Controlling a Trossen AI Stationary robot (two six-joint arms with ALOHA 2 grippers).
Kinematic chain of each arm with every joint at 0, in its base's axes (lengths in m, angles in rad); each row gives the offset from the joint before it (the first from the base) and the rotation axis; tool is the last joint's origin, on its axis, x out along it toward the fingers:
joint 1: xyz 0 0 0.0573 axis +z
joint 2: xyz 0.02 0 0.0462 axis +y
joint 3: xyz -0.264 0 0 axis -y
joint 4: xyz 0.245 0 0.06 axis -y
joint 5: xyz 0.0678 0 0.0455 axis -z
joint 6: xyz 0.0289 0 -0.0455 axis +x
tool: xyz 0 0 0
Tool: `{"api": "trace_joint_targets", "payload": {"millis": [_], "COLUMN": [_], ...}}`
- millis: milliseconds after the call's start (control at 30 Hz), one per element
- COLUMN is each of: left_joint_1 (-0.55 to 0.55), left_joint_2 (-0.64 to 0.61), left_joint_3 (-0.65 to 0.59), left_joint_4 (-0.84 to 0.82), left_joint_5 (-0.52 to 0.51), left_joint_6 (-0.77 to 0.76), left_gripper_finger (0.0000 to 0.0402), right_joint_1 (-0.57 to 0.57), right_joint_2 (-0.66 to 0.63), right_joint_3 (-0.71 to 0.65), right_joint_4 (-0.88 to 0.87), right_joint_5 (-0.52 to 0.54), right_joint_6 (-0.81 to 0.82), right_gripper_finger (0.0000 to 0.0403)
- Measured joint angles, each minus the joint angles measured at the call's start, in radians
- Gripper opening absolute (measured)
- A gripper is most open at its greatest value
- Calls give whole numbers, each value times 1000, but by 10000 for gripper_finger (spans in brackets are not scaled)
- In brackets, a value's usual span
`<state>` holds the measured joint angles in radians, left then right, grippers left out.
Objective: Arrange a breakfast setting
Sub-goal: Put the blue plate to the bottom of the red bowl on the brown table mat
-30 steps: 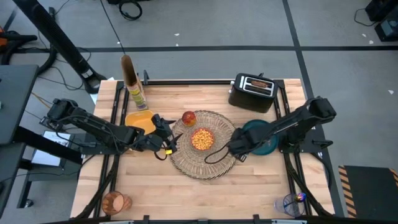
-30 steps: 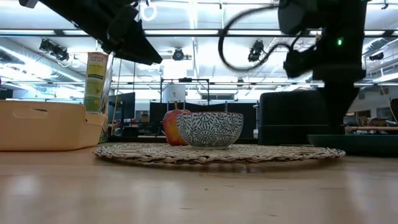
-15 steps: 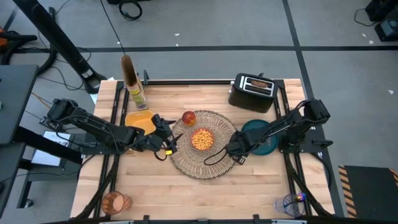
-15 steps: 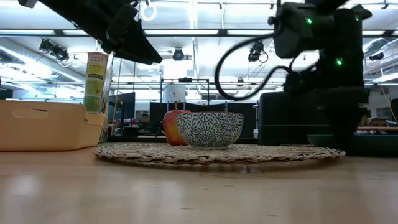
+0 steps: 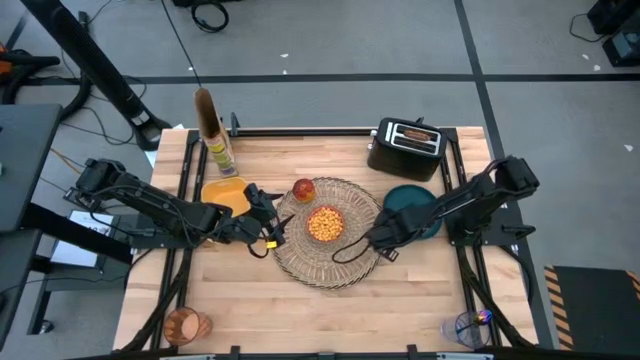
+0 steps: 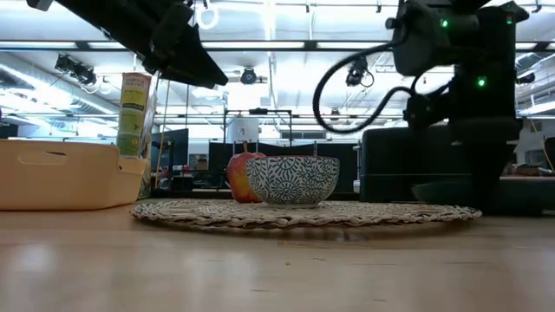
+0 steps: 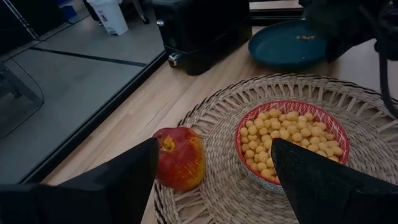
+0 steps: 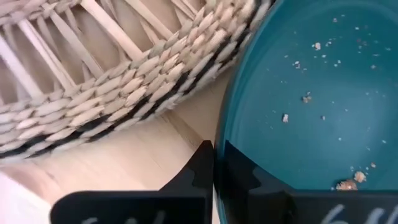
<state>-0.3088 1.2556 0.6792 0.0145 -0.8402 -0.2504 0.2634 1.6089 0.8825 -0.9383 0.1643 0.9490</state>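
Two tools in play on the bench (image 5: 300,310). My right tool (image 5: 385,236) sits at the 3 o'clock edge of the placemat (image 5: 330,268), clenched on the rim of the teal plate (image 5: 415,205); in the right wrist view the fingers (image 8: 205,163) pinch the plate's near edge, crumbs scattered on the plate, woven mat just beside it. Plate lies on the bench touching or just off the mat's 3 o'clock side, not on it. My left tool (image 5: 272,222) hangs at the mat's 9 o'clock edge, fingers spread apart, holding nothing; left wrist view looks between them at the apple and bowl. Pink bowl (image 5: 324,223) with yellow cereal sits near mat centre, patterned outside in the low view. Red apple (image 5: 304,189) on the mat at 11 o'clock from the bowl, close beside it. Black toaster (image 5: 404,148) at the bench's 1 o'clock, toast in its slots. Yellow tray (image 5: 226,192) by my left arm, cereal box (image 5: 219,145) behind it. Orange cup (image 5: 184,325) at the 7 o'clock corner, clear cup with a small multicoloured thing by it at the 5 o'clock corner
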Motion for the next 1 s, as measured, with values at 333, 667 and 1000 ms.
{"api": "trace_joint_targets", "payload": {"millis": [333, 667, 1000], "left_joint_1": [0, 0, 0], "left_joint_2": [0, 0, 0], "left_joint_3": [0, 0, 0], "left_joint_4": [0, 0, 0], "left_joint_5": [0, 0, 0], "left_joint_6": [0, 0, 0], "left_gripper_finger": [318, 318, 318], "right_joint_1": [30, 77, 236], "right_joint_2": [-52, -52, -52], "right_joint_3": [0, 0, 0], "right_joint_4": [-33, -73, -105], "right_joint_5": [-12, -5, 145], "right_joint_6": [-62, -228, -264], "right_gripper_finger": [14, 14, 14]}}
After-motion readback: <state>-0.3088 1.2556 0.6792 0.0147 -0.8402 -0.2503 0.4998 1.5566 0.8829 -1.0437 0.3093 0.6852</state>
